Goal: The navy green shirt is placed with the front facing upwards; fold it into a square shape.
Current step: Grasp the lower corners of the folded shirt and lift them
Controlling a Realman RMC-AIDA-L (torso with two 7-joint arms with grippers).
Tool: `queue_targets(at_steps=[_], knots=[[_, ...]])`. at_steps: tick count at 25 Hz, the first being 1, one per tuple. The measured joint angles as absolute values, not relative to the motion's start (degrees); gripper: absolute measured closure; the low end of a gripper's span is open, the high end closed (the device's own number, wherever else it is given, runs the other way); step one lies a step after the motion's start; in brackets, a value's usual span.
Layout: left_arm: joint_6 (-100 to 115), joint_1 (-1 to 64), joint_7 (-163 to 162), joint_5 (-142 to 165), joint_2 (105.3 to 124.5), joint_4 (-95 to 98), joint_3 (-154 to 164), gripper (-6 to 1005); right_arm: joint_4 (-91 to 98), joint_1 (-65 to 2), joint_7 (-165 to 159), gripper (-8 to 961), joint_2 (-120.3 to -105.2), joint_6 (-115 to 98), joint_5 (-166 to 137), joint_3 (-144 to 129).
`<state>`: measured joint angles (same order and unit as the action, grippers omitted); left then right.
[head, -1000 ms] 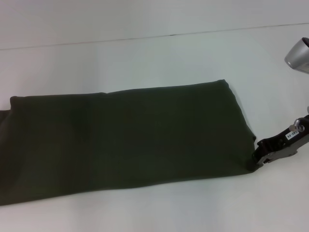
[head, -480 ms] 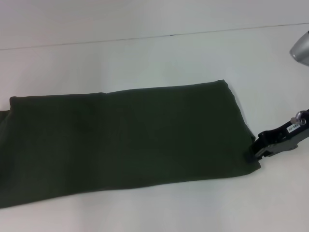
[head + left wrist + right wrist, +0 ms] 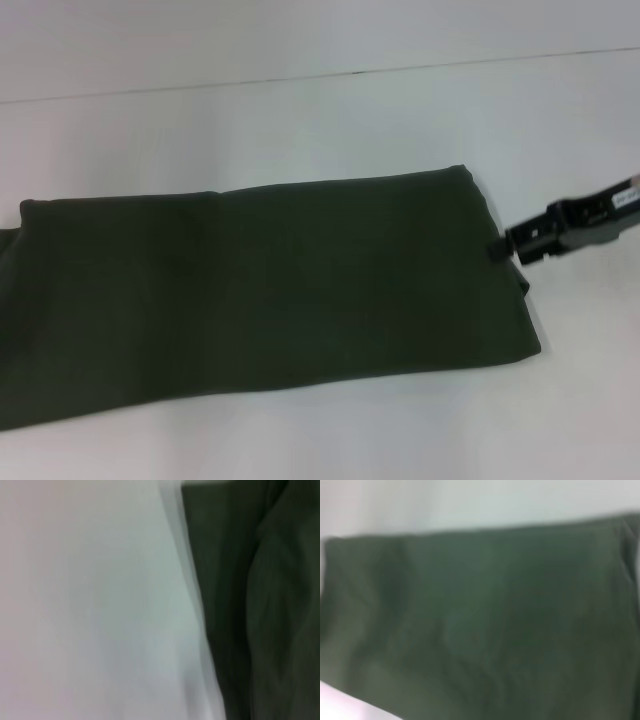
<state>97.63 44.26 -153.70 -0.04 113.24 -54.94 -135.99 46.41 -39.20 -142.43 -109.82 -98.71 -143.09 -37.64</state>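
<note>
The navy green shirt (image 3: 270,290) lies flat on the white table (image 3: 300,110) as a long folded band, running from the left edge of the head view to right of centre. No lettering shows on it. My right gripper (image 3: 500,247) hovers at the band's right end, about halfway along that short edge, its tip just at the cloth. The right wrist view is filled by the dark cloth (image 3: 485,620). In the left wrist view, a shirt edge (image 3: 260,605) lies next to bare table. My left gripper shows in no view.
White tabletop surrounds the shirt in front, behind and to the right. A thin seam line (image 3: 360,72) crosses the table far behind the shirt.
My right gripper has moved from the band's near right corner up along the right edge to its middle. That corner now lies flat on the table.
</note>
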Motion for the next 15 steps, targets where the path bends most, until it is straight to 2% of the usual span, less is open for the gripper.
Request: queue_targets(at_steps=[5,6,9,15], knots=[[98.67,45.03,-151.01,-5.24,110.87,-55.62,-142.79,285,46.31,-38.88,-140.38,262,-107.79,-99.33,-137.41,-36.14],[98.81,45.07,-150.54,-6.25,110.56,-55.5,-143.87,238,46.29,-38.84,-139.93,260,-107.7,-99.14,-136.91,-35.65],[99.2,44.88,-148.39,-11.07,109.56,-54.83,-148.13,240,45.55,-38.45,-136.87,252,-107.74,-97.79,-133.68,-32.47],[98.75,44.05,-145.8,-16.28,108.83,-52.01,-150.78,243,41.86,-36.78,-130.93,252,-107.86,-94.95,-125.04,-29.07]])
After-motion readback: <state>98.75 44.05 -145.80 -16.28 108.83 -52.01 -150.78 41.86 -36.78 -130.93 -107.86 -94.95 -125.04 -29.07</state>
